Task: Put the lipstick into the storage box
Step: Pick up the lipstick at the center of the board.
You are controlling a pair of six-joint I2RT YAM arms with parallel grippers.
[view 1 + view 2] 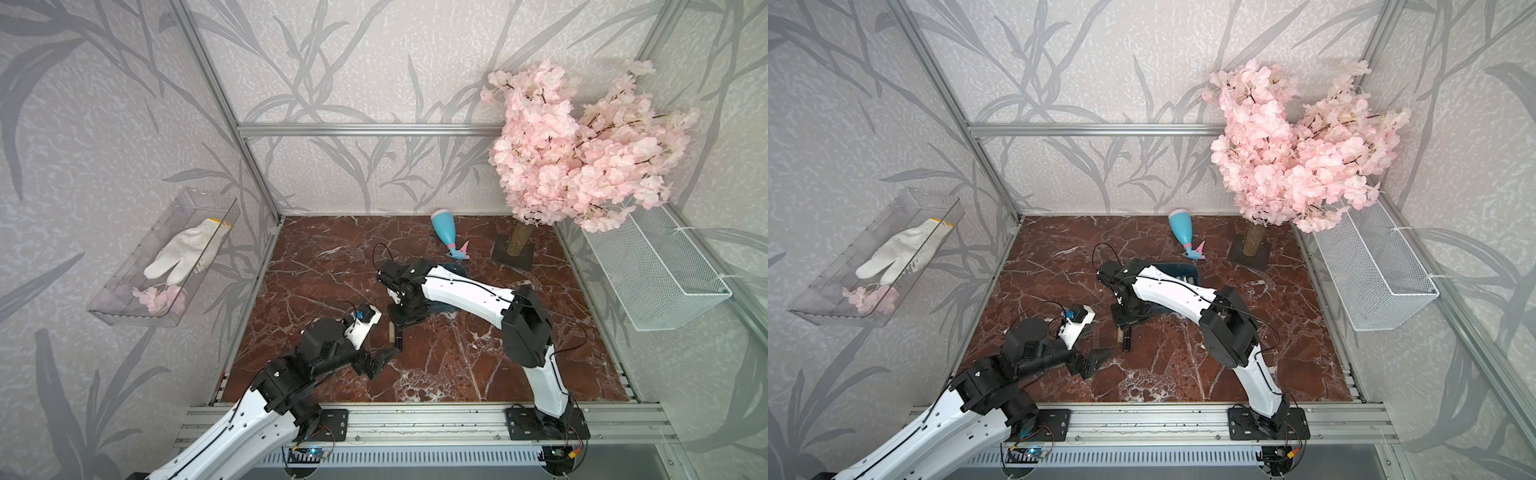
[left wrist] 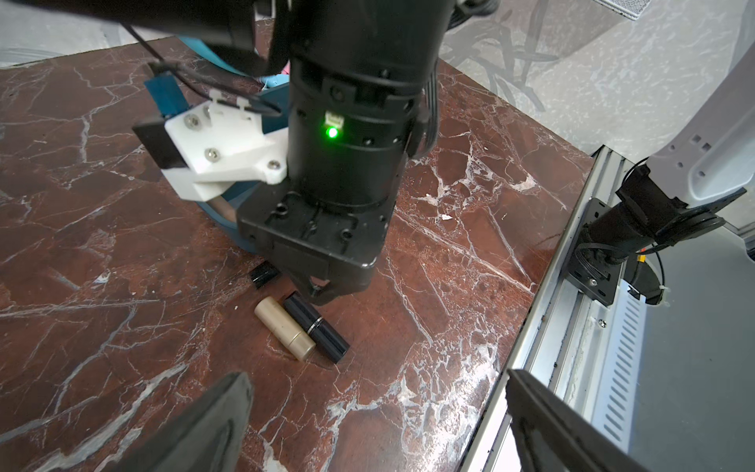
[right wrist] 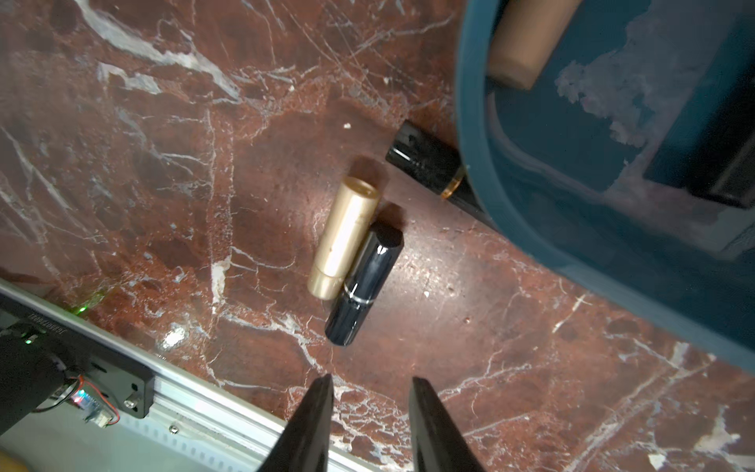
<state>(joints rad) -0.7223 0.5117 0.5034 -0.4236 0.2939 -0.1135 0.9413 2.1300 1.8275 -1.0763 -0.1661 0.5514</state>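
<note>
The right fingers (image 3: 314,417) stand apart with nothing between them, held low over the counter (image 3: 163,204). The right wrist view shows what the coming move turns on. A dark lipstick (image 3: 363,286) lies straight ahead of the gap, its near end not far in front of the fingertips. Its long axis runs away from them at a slight slant, so the closing line crosses its width, not its length. A gold lipstick (image 3: 343,241) lies parallel to it and touches it along one flank, reaching a little farther out. I judge that contact the awkward part: one finger has no free space on that side, and a pinch may catch both tubes or roll one off. Farther ahead, toward the other side, a black lipstick with a gold band (image 3: 429,163) rests against the outer wall of the storage box (image 3: 470,102), partly hidden under the rim. The box sits near, beyond the pair, with a tan lipstick (image 3: 527,45) already inside. The left fingers (image 2: 212,421) are wide apart and empty, set farther back from the same pair, which lies ahead of them. The right arm is clearly nearer, so the pick likely falls to it.
</note>
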